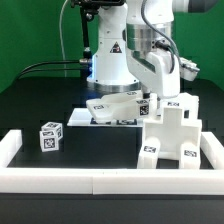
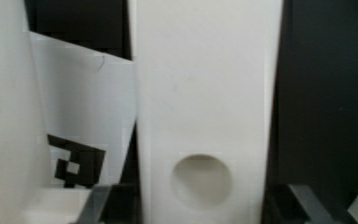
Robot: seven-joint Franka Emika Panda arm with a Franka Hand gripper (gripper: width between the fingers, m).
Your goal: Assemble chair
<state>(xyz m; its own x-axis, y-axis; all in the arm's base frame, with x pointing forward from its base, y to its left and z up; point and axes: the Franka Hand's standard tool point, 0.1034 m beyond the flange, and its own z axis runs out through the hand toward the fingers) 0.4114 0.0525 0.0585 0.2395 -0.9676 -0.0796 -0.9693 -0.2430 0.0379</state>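
Chair parts lay on the black bench (image 1: 100, 152), most of them already joined. The biggest piece, a blocky white stepped part (image 1: 168, 135) with marker tags on its faces, stood near the corner at the exterior view's right, close to the low white fence (image 1: 100, 182) that ran along the near edge. Two small tagged blocks (image 1: 50, 136) sat together near the edge at the exterior view's left, well apart from the rest. Toward the far edge, in front of the robot's base, the marker board (image 1: 100, 119) lay flat, and a white tagged panel (image 1: 122, 101) rested tilted just above it.

The arm reached down beside that panel. From the wrist camera I could see a long white plank (image 2: 202, 90) with an oval hole (image 2: 202, 178) in it, and another white panel (image 2: 78, 120) carrying a black tag (image 2: 73, 162) close alongside. The jaws straddled the plank, one dark finger (image 2: 105, 205) on either side. They pinched it.
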